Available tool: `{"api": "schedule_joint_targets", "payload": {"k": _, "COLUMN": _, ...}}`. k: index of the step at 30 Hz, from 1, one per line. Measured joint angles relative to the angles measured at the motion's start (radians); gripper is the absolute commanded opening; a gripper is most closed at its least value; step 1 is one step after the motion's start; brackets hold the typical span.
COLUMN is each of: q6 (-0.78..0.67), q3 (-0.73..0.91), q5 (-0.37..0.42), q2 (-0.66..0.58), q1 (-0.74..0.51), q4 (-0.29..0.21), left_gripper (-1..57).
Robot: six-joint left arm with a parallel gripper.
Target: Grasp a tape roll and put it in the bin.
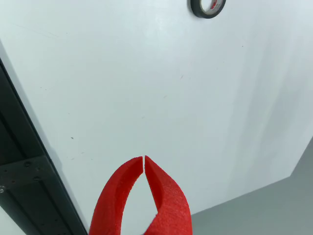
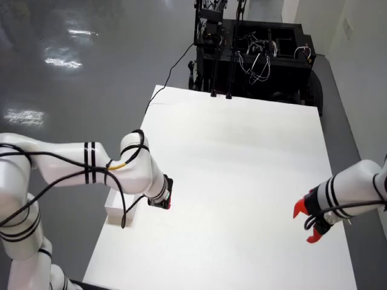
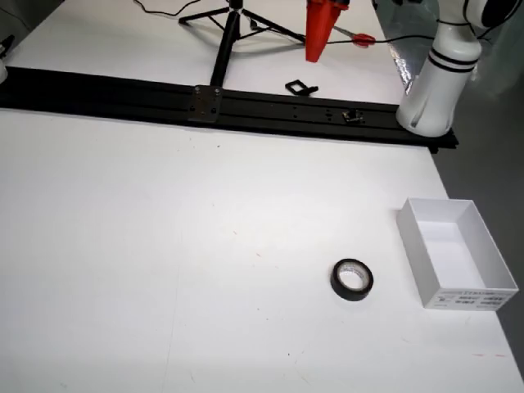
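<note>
A black tape roll [image 3: 352, 295] lies flat on the white table [image 3: 164, 246], just left of an open white bin [image 3: 475, 297] in the side view. My gripper [image 3: 315, 56], with red fingers, hangs far behind them over the black rail, well away from the roll. In the view that rides on the gripper, the red fingers [image 1: 144, 159] are shut tip to tip with nothing between them. The tape roll [image 1: 207, 16] shows at the top edge of that view. From above, my gripper [image 2: 164, 198] sits beside the bin [image 2: 118, 210] and the roll is hidden.
A black rail [image 3: 246, 105] runs along the far table edge, with a tripod [image 3: 229, 33] behind it and my arm's white base [image 3: 434, 82] on its right end. A second arm [image 2: 344, 196] with a red gripper stands at the right from above. The table edge drops to grey floor [image 1: 274, 210].
</note>
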Motion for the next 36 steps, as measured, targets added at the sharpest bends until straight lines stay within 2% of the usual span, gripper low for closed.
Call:
{"api": "schedule_joint_targets", "payload": {"k": 20, "q6": 0.000, "q3": 0.000, "q5": -0.003, "q2": 0.000, "q1": 0.008, "q4": 0.000, "left_gripper": 1.7}}
{"api": "schedule_joint_targets", "payload": {"k": 31, "q6": 0.000, "q3": 0.000, "q5": -0.003, "q2": 0.000, "q1": 0.018, "q4": 0.000, "left_gripper": 19.9}}
{"api": "schedule_joint_targets", "payload": {"k": 36, "q6": 0.000, "q3": 0.000, "q5": -0.017, "q2": 0.005, "q1": 0.039, "q4": -0.002, "left_gripper": 22.3}}
